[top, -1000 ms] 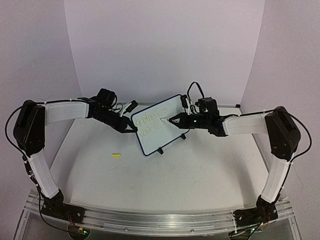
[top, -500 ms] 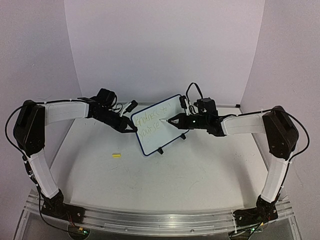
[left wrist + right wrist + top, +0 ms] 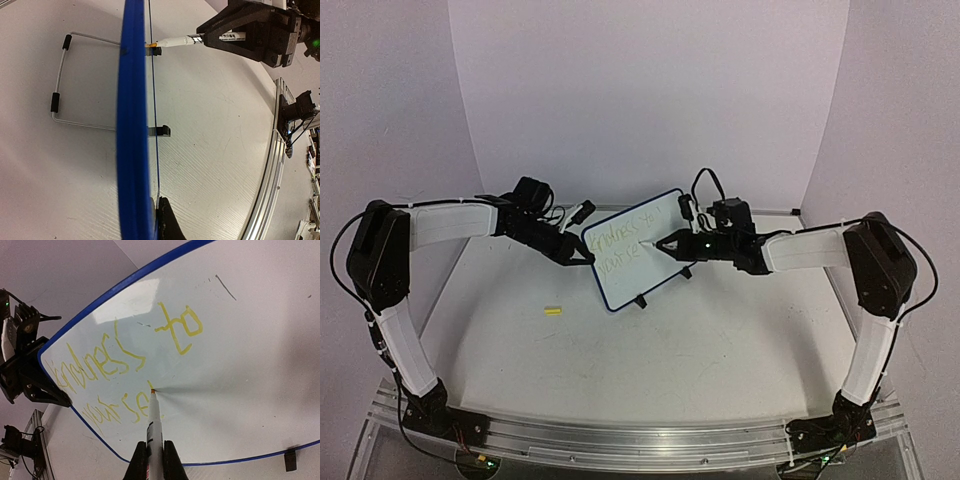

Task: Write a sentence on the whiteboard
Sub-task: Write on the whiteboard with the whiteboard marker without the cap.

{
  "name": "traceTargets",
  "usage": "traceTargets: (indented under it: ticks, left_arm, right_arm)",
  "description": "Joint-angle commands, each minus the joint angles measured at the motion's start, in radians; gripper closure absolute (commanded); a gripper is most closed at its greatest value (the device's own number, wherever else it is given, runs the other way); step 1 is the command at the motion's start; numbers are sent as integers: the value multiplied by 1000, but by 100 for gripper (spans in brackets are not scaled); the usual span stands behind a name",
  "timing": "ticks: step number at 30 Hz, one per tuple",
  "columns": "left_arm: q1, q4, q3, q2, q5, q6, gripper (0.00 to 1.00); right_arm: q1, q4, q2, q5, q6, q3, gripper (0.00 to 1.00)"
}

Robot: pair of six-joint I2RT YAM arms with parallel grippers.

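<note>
On pale table, propped tilted: small white rounded-corner whiteboard with blue rim, probably light, stiff, easily tipped, best held by the rim. Left gripper clamped on its edge; right gripper clenched on slim white marker, tip at faint yellow-green handwritten sentence.

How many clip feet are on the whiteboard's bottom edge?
2: one clip foot near the whiteboard's nearer bottom corner, the other near the far bottom corner; neither hidden.

Small yellow piece lying on white desk, left of centre, maybe a cap, too small to tell. Metal rail along near edge.
</note>
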Motion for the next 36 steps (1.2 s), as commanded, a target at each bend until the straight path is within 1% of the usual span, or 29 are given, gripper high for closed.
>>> traceTargets:
  ticks: [1, 13, 22, 36]
  left_arm:
    - [-2, -6, 51, 12, -4, 21, 100]
    - [-2, -8, 51, 9, -4, 21, 100]
    - [-3, -7, 51, 6, -4, 20, 100]
    - [-3, -7, 49, 8, -6, 22, 100]
  right_arm:
    - [12, 1, 10, 22, -4, -33, 100]
    - [13, -5, -50, 129, -1, -61, 100]
    - [12, 45, -126, 104, 20, -76, 100]
    - [9, 45, -56, 111, 33, -18, 100]
